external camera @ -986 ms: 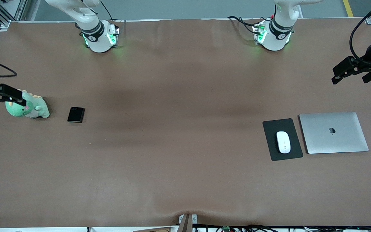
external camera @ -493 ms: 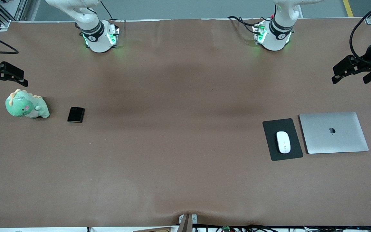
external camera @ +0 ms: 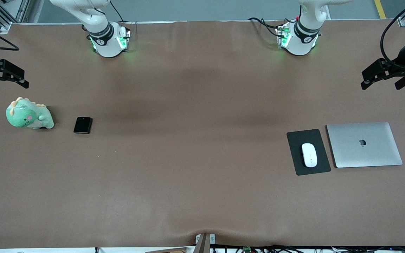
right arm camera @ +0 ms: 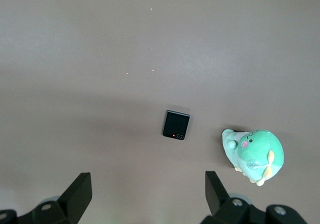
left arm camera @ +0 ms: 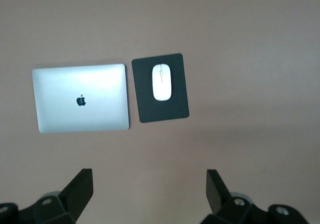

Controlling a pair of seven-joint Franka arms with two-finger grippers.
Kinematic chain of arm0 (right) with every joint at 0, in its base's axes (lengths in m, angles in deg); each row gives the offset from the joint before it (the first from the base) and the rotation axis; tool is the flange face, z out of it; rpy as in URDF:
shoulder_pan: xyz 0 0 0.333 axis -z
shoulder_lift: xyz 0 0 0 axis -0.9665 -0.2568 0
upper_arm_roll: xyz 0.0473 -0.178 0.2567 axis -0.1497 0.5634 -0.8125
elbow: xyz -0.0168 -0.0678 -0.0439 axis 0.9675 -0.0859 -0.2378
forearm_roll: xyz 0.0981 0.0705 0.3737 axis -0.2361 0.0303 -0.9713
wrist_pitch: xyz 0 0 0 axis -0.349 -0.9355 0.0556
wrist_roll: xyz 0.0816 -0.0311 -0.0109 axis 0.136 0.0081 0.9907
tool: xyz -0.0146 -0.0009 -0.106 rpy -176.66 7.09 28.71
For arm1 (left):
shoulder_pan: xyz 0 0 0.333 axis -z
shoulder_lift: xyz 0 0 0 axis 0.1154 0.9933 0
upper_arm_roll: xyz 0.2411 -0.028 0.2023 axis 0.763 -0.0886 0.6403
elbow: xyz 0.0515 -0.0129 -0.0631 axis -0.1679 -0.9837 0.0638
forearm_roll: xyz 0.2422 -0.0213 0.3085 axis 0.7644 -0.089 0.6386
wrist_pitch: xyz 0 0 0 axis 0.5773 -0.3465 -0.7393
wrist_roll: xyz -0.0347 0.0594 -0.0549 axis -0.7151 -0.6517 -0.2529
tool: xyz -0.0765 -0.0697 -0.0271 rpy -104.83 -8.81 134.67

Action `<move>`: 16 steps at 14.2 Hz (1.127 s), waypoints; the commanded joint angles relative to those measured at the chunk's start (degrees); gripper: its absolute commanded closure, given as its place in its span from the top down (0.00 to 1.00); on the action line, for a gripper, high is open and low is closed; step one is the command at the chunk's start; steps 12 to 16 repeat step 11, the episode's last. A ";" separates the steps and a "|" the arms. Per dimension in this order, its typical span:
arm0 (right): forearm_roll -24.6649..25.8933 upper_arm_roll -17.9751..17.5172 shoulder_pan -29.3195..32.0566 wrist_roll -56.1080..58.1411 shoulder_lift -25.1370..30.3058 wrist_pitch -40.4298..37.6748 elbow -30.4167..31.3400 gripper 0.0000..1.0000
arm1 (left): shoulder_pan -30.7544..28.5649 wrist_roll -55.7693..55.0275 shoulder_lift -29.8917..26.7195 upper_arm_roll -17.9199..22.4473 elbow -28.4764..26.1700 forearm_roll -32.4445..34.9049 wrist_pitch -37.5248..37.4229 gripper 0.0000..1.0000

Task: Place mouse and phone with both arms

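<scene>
The white oval mouse (external camera: pixel 309 155) (left arm camera: pixel 161 82) lies on a black mat (external camera: pixel 299 165) (left arm camera: pixel 165 111) toward the left arm's end of the table. Toward the right arm's end, the small black folded phone (external camera: pixel 83 125) (right arm camera: pixel 176 125) lies flat on the brown cloth. My left gripper (external camera: pixel 370 76) (left arm camera: pixel 150 186) hangs open and empty high over the bare cloth at its end of the table. My right gripper (external camera: pixel 14 76) (right arm camera: pixel 148 186) hangs open and empty high over the bare cloth at its own end. Neither gripper touches anything.
A shut silver laptop (external camera: pixel 364 144) (left arm camera: pixel 80 98) lies beside the mat. A green plush dinosaur (external camera: pixel 29 117) (right arm camera: pixel 254 154) sits beside the phone, closer to the right arm's end. The two arm bases (external camera: pixel 107 38) (external camera: pixel 299 37) stand along the table's edge farthest from the front camera.
My right gripper has moved off the plush dinosaur toward the robots' edge of the table, still open. My left gripper has hardly moved. Mouse and phone have not moved.
</scene>
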 commanded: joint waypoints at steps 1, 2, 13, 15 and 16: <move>0.70 -0.48 0.96 1.12 1.42 0.78 1.65 1.00 | -0.41 1.09 -0.21 -0.42 0.62 -0.70 -2.63 1.00; 0.70 -0.48 0.96 1.12 1.42 0.69 1.65 1.00 | -0.41 1.09 -0.21 -0.42 0.62 -0.70 -2.90 1.00; 0.70 -0.22 1.13 1.29 1.60 -1.15 1.47 1.00 | -0.33 1.09 -0.12 -0.42 0.53 -0.08 -2.99 1.00; 0.70 -0.22 1.13 1.29 1.60 -1.15 1.47 1.00 | -0.33 1.09 -0.12 -0.42 0.53 -0.08 -2.99 1.00; 0.70 -0.22 1.13 1.29 1.60 -1.15 1.47 1.00 | -0.33 1.09 -0.12 -0.42 0.53 -0.08 -2.99 1.00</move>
